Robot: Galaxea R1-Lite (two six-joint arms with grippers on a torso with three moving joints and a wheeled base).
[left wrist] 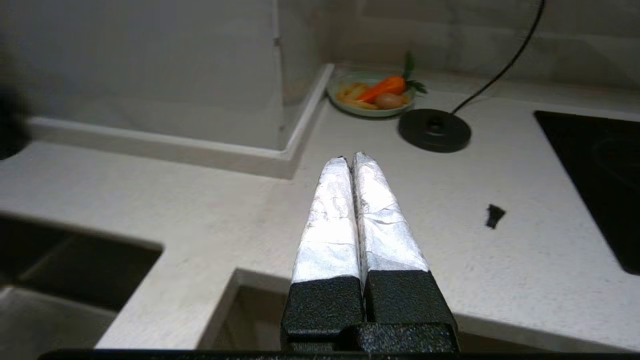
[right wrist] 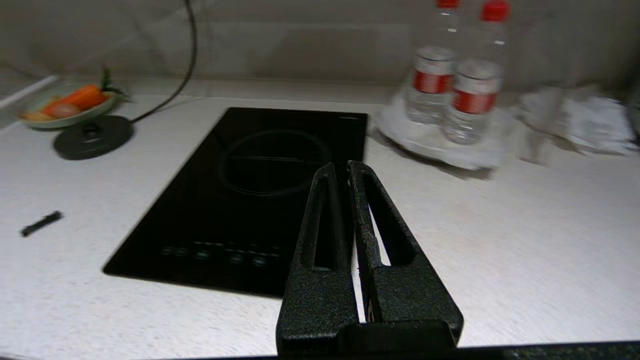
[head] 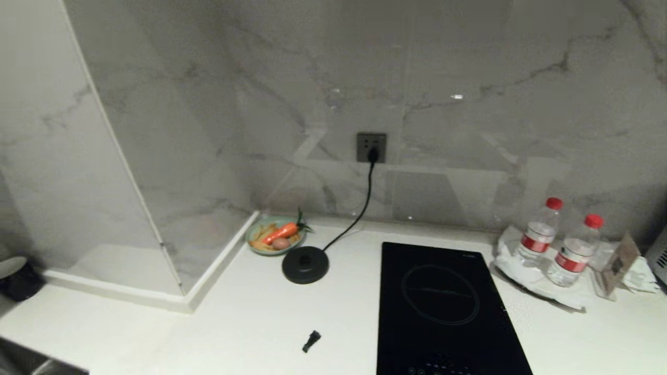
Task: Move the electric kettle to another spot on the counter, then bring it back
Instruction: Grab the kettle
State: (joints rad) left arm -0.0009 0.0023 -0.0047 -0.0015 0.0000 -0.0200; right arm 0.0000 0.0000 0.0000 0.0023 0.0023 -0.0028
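left claw pressed together, empty, hanging over white speckled stone bench front edge. right claw likewise pinched, empty, above black glass hob. beyond left claw: flat round black corded base disc bare, awaiting kettle. glossy black electric kettle probably dark shape far left, cannot confirm.

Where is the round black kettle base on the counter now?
In the head view the kettle base sits left of centre on the counter, just in front of the plate of vegetables and left of the induction hob.
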